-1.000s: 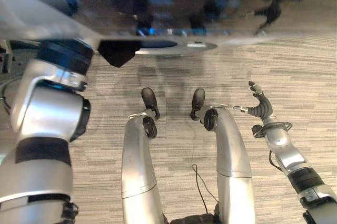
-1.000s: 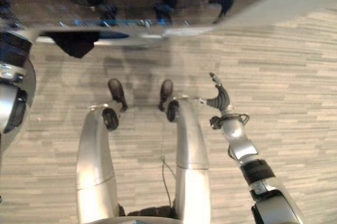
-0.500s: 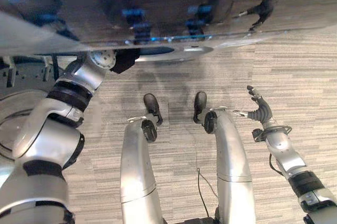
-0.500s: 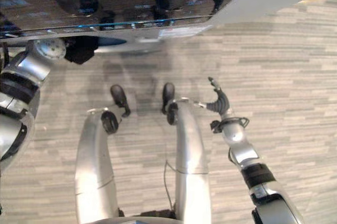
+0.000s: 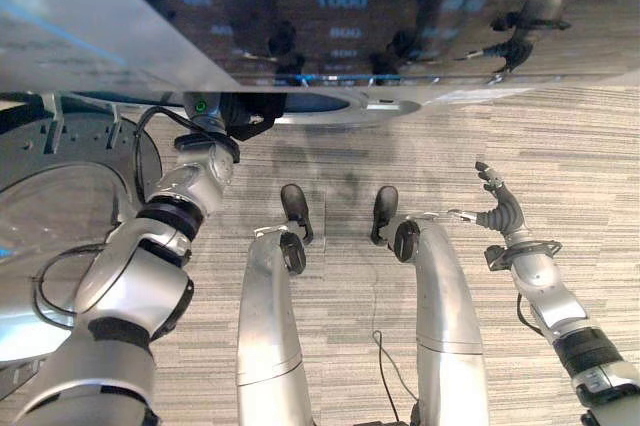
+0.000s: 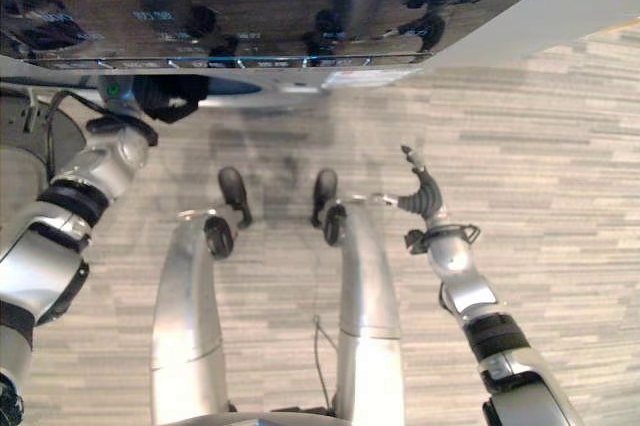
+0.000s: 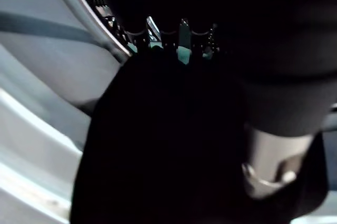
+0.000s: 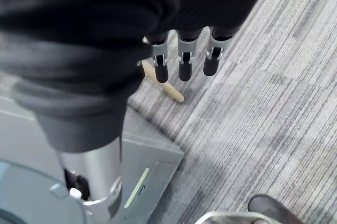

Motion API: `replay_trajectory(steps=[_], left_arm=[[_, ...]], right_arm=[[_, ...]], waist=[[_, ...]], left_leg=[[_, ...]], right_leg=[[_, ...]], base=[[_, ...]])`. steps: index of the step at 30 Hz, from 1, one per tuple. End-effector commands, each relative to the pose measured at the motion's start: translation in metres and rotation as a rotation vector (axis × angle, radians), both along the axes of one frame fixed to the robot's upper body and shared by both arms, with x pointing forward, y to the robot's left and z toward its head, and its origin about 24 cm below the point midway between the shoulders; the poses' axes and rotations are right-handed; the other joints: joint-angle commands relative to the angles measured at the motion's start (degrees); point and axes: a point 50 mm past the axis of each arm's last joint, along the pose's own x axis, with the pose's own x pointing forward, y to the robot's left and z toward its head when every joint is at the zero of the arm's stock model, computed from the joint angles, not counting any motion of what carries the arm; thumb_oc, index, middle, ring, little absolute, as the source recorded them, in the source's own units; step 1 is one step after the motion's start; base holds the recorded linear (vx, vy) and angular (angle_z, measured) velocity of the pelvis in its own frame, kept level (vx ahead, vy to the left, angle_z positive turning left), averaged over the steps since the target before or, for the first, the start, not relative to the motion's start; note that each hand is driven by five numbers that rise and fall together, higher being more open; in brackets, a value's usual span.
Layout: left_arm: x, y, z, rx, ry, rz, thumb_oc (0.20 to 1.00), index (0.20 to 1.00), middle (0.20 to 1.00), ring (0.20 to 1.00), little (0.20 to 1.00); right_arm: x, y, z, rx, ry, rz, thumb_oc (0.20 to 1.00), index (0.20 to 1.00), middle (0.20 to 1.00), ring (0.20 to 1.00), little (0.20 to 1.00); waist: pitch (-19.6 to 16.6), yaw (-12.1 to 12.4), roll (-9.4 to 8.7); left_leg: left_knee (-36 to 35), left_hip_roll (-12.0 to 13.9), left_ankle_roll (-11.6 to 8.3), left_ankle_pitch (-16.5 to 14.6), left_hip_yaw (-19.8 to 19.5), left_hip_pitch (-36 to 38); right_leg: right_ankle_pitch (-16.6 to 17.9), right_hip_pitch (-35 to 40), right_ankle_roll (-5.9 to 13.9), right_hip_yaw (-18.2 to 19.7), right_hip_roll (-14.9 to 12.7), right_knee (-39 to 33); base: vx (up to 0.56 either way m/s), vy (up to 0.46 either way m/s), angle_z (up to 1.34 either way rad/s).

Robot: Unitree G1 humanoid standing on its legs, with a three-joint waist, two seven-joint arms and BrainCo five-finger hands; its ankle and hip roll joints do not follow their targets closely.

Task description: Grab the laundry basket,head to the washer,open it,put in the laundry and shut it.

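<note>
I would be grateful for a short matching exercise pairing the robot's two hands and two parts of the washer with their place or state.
Things:
1. left hand
2. right hand
3. round washer door
4. washer panel

Place or state:
A. glossy dark, with lit figures
B. open, held over the carpet
C. up at the washer's front edge, below the dark panel
D. grey, standing open on the robot's left

Pairs: 1-C, 2-B, 3-D, 4-A
</note>
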Motion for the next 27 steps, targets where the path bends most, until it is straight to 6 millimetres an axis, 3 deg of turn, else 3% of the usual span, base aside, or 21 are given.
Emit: replay_trajectory(steps=[1, 7, 9, 11, 13, 14, 15, 16, 17, 18, 19, 20, 21, 23, 27], left_arm=[[-0.001, -0.008, -0.027, -0.165, 0.103, -0.045, 0.200, 0.200, 0.200, 0.200, 0.200], [0.000, -0.029, -0.006, -0.409, -0.021, -0.162, 0.200, 0.200, 0.200, 0.200, 0.200], [-0.001, -0.031, 0.005, -0.595, -0.093, -0.199, 0.200, 0.200, 0.200, 0.200, 0.200], [-0.005, -0.028, 0.028, -0.888, -0.217, -0.272, 0.200, 0.200, 0.200, 0.200, 0.200], [-0.007, -0.024, 0.033, -0.939, -0.256, -0.280, 0.200, 0.200, 0.200, 0.200, 0.200], [-0.012, -0.019, 0.050, -1.056, -0.361, -0.309, 0.200, 0.200, 0.200, 0.200, 0.200], [-0.012, -0.018, 0.050, -1.057, -0.361, -0.308, 0.200, 0.200, 0.200, 0.200, 0.200], [-0.017, -0.015, 0.072, -1.141, -0.488, -0.329, 0.200, 0.200, 0.200, 0.200, 0.200], [-0.017, -0.015, 0.072, -1.141, -0.489, -0.329, 0.200, 0.200, 0.200, 0.200, 0.200], [-0.026, -0.015, 0.102, -1.158, -0.657, -0.354, 0.200, 0.200, 0.200, 0.200, 0.200], [-0.030, -0.013, 0.112, -1.150, -0.722, -0.347, 0.200, 0.200, 0.200, 0.200, 0.200], [-0.033, -0.011, 0.120, -1.132, -0.758, -0.348, 0.366, 0.366, 0.366, 0.366, 0.366], [-0.034, -0.008, 0.125, -1.119, -0.771, -0.344, 1.000, 1.000, 1.000, 1.000, 1.000], [-0.035, -0.001, 0.137, -1.056, -0.764, -0.342, 1.000, 1.000, 1.000, 1.000, 1.000], [-0.029, -0.001, 0.121, -1.000, -0.636, -0.356, 1.000, 1.000, 1.000, 1.000, 1.000]], right_arm=[[-0.015, -0.001, -0.008, -0.008, 0.018, 0.020, 1.000, 1.000, 1.000, 1.000, 1.000], [-0.014, 0.005, -0.016, 0.012, 0.035, 0.000, 1.000, 1.000, 1.000, 1.000, 1.000], [-0.015, 0.008, -0.020, 0.037, 0.042, -0.011, 1.000, 1.000, 1.000, 1.000, 1.000], [-0.015, 0.011, -0.022, 0.070, 0.045, -0.026, 1.000, 1.000, 1.000, 1.000, 1.000], [-0.014, 0.012, -0.023, 0.075, 0.047, -0.025, 1.000, 1.000, 1.000, 1.000, 1.000], [-0.014, 0.014, -0.024, 0.086, 0.049, -0.023, 1.000, 1.000, 1.000, 1.000, 1.000], [-0.014, 0.015, -0.024, 0.085, 0.049, -0.022, 1.000, 1.000, 1.000, 1.000, 1.000], [-0.013, 0.018, -0.023, 0.094, 0.044, -0.013, 1.000, 1.000, 1.000, 1.000, 1.000], [-0.013, 0.018, -0.023, 0.094, 0.044, -0.013, 1.000, 1.000, 1.000, 1.000, 1.000], [-0.013, 0.023, -0.023, 0.104, 0.036, 0.001, 1.000, 1.000, 1.000, 1.000, 1.000], [-0.012, 0.024, -0.021, 0.103, 0.024, 0.013, 1.000, 1.000, 1.000, 1.000, 1.000], [-0.012, 0.025, -0.019, 0.102, 0.017, 0.023, 1.000, 1.000, 1.000, 1.000, 1.000], [-0.012, 0.024, -0.018, 0.100, 0.013, 0.027, 1.000, 1.000, 1.000, 1.000, 1.000], [-0.013, 0.020, -0.015, 0.088, 0.009, 0.041, 1.000, 1.000, 1.000, 1.000, 1.000], [-0.014, 0.017, -0.013, 0.075, 0.014, 0.050, 1.000, 1.000, 1.000, 1.000, 1.000]], waist=[[-2.08, -1.84, 0.41], [-2.52, -1.73, 0.73], [-2.97, -1.63, 1.02], [-3.77, -1.47, 1.55], [-3.92, -1.54, 1.65], [-4.42, -1.51, 1.86], [-4.35, -1.58, 1.85], [-4.75, -1.70, 1.94], [-4.70, -1.72, 1.94], [-5.10, -1.96, 1.87], [-5.15, -2.17, 1.76], [-5.38, -2.38, 1.72], [-5.54, -2.60, 1.69], [-6.20, -3.06, 1.76], [-7.08, -3.20, 2.05]], left_leg=[[2.58, 1.83, -0.96, -1.95, -4.72, -1.47], [1.97, 1.73, -0.82, -1.90, -4.44, -1.26], [1.30, 1.54, -0.79, -1.86, -4.06, -0.63], [0.03, 1.43, -0.96, -1.95, -3.56, 0.49], [-0.17, 1.40, -0.97, -1.97, -3.46, 0.79], [-0.98, 1.46, -1.11, -2.09, -3.10, 1.61], [-1.07, 1.46, -1.10, -2.07, -3.06, 1.75], [-1.95, 1.52, -1.23, -2.06, -2.74, 2.43], [-2.00, 1.52, -1.23, -2.04, -2.72, 2.49], [-3.01, 1.51, -1.47, -1.95, -2.62, 3.08], [-3.68, 1.55, -1.60, -1.73, -2.43, 3.55], [-4.28, 1.53, -1.71, -1.61, -2.36, 3.92], [-4.76, 1.55, -1.76, -1.48, -2.24, 4.20], [-5.78, 1.56, -1.78, -1.04, -1.97, 4.78], [-7.91, 1.40, -1.65, -0.33, -1.97, 6.10]], right_leg=[[4.04, -0.02, 4.91, 3.59, 2.24, -7.57], [4.30, 0.10, 5.11, 3.54, 2.51, -8.50], [4.28, 0.46, 5.03, 3.55, 2.48, -8.82], [4.10, 1.31, 4.98, 3.64, 2.51, -9.49], [4.10, 1.53, 5.01, 3.66, 2.53, -9.61], [4.09, 2.14, 5.08, 3.70, 2.54, -10.17], [4.11, 2.25, 5.08, 3.73, 2.53, -10.23], [4.20, 2.89, 5.24, 3.74, 2.50, -11.03], [4.23, 2.94, 5.25, 3.75, 2.50, -11.08], [4.43, 3.63, 5.45, 3.80, 2.54, -12.08], [4.65, 4.13, 5.64, 3.80, 2.55, -12.77], [4.83, 4.39, 5.81, 3.83, 2.58, -13.25], [5.03, 4.68, 5.94, 3.91, 2.64, -13.80], [5.67, 5.35, 6.40, 3.88, 2.70, -14.99], [6.28, 6.74, 6.75, 3.62, 2.44, -16.44]], base=[[-0.01, 0.009, -0.06], [0.00, -0.001, -0.04], [0.00, 0.000, 0.00], [0.00, 0.000, 0.00], [0.00, 0.000, 0.00], [0.00, 0.000, 0.00], [0.00, 0.037, 0.01], [0.00, 0.000, 0.00], [0.00, 0.042, 0.01], [0.00, 0.000, 0.00], [-0.02, 0.042, -0.02], [-0.02, 0.038, -0.02], [-0.02, 0.054, -0.01], [-0.02, 0.072, -0.03], [-0.01, 0.064, -0.03]])
